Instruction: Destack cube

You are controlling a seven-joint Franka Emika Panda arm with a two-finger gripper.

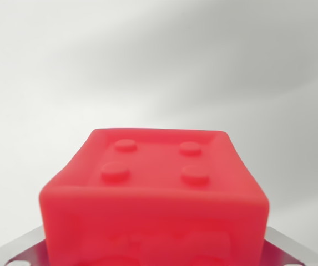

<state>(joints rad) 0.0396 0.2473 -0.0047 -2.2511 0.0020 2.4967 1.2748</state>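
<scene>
a soft red plastic cube (154,199) fills the near middle of the wrist view, its top face carrying four round raised studs (156,162) in a square. flat grey metal parts (283,249) with small holes show just beside its lower left and right. behind lies a blurred pale grey-white background (159,61). the grey parts are the tool's fingers, closed on the cube's sides.

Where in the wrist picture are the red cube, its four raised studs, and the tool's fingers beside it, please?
red cube (153,221): wrist view, on its near front face.
raised studs (116,171): wrist view, on the near-left stud of the top face.
tool's fingers (20,249): wrist view, on the one at lower left.
</scene>
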